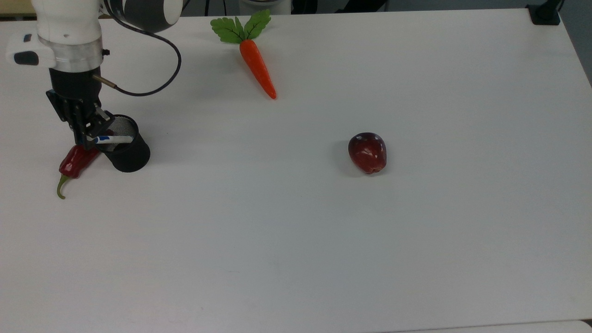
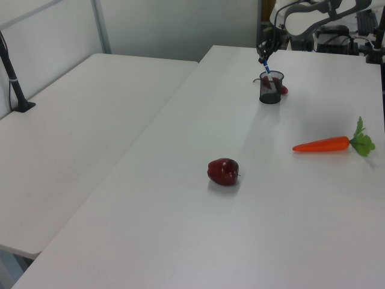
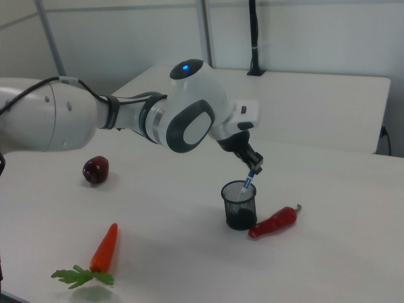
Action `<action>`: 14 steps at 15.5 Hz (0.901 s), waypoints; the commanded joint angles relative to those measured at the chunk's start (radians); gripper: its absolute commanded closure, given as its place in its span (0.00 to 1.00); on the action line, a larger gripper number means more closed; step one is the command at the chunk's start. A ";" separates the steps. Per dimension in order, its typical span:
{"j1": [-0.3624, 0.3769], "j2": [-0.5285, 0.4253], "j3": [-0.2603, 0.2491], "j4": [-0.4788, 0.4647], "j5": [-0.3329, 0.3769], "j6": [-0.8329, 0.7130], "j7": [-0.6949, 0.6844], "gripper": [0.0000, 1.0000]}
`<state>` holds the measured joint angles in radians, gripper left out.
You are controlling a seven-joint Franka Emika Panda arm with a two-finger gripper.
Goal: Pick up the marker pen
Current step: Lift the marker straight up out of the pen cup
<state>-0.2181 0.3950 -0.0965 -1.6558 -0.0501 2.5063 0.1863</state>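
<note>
My gripper [image 3: 253, 169] is clamped on the pen [image 1: 113, 138] at its blue-capped top, the lower barrel inside the cup [image 1: 127, 155] beneath me (mid-extraction, I judge). Next: lift straight up, clear the rim.

You have a white bench [image 1: 416, 231] under even light. In the left view a second white table [image 2: 72, 138] stands just beside it on the left view's left, with a black post [image 2: 15, 84] clamped at its far edge. Behind both runs a pale wall [image 2: 174, 27] with a grey upright [image 2: 101, 24]. In the right view the same black post [image 3: 254, 38] rises before the wall.
</note>
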 commanded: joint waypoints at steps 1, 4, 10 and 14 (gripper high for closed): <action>0.013 -0.070 -0.006 -0.025 -0.002 -0.003 0.032 0.88; 0.013 -0.096 -0.005 -0.004 -0.002 -0.007 0.030 0.88; 0.028 -0.137 0.018 0.043 0.032 -0.015 0.053 0.88; 0.111 -0.140 0.058 0.077 0.032 -0.121 0.065 0.88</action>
<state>-0.1818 0.2705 -0.0523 -1.5910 -0.0322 2.4709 0.2250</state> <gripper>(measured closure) 0.828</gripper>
